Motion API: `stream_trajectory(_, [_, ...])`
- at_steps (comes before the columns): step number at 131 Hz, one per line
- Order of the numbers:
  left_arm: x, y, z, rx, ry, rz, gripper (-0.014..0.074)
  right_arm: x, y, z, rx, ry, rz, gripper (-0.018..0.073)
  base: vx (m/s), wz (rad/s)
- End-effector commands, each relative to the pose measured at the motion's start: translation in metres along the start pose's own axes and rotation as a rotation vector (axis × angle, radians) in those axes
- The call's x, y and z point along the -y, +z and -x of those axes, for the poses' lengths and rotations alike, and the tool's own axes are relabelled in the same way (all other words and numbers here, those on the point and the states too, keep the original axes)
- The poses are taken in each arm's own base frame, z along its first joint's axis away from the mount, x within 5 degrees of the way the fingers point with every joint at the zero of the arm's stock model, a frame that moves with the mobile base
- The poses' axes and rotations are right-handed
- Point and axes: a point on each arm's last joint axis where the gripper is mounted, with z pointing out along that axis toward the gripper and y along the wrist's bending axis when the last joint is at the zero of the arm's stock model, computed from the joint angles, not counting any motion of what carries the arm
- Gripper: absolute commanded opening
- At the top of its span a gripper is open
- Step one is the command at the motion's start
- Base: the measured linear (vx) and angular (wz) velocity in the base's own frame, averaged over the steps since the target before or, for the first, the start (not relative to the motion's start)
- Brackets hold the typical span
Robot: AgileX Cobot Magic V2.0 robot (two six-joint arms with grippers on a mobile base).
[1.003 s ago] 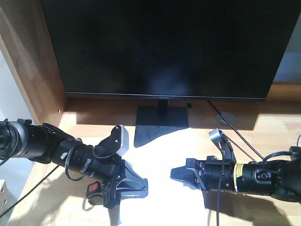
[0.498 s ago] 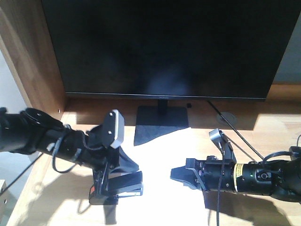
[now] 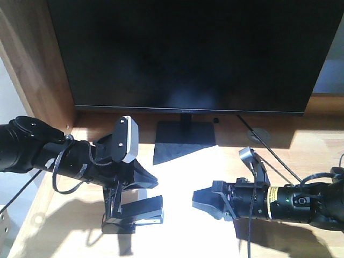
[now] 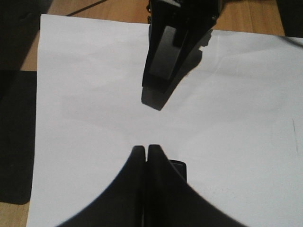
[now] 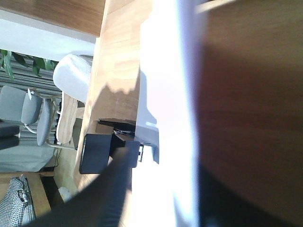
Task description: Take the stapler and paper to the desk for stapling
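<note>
Big black monitor (image 3: pixel 188 54) fills the back of the scene, screen off, standing on a flat dark square base (image 3: pixel 184 140) via a short neck. Round grey cable grommet (image 3: pixel 260 134) sits right of the base, a thin black cable (image 3: pixel 279 158) running over it toward the front right. Beyond the surface edge, right wrist view: grey office chair (image 5: pixel 28 113), checked bag (image 5: pixel 16 205), green plant (image 5: pixel 19 64) in the upper left corner.

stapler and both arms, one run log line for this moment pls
stapler: on paper, desk | left gripper: shut, above stapler | right gripper: low over paper, state unclear | stapling: not seen
</note>
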Motion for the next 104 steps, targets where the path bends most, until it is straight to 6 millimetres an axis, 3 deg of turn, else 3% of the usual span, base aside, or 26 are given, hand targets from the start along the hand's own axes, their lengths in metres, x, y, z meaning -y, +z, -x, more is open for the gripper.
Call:
stream_trajectory(1, [0.001,-0.011,0.019,0.07,0.013,0.025,-0.0006,-0.014,-0.004,0.007,0.03,-0.039,0.081,0.0466,0.0,0.0])
stream_trajectory(16, [0.001,-0.011,0.019,0.07,0.013,0.025,-0.0006,-0.014,-0.003,0.006,0.016,-0.058,0.082,0.0635,0.0,0.0])
stream_trajectory(30, [0.001,-0.012,0.019,0.071,0.014,0.026,-0.0006,-0.013,-0.003,0.005,0.001,-0.073,0.068,0.0692,0.0,0.0])
stream_trajectory(65, [0.001,-0.019,0.025,0.076,-0.003,0.058,-0.0006,-0.005,-0.005,0.002,-0.048,-0.133,-0.047,0.0631,0.0,0.0])
stream_trajectory(104, [-0.008,-0.04,0.028,-0.032,-0.143,0.282,-0.0006,-0.012,-0.026,0.011,0.004,-0.277,-0.265,0.058,0.0,0.0])
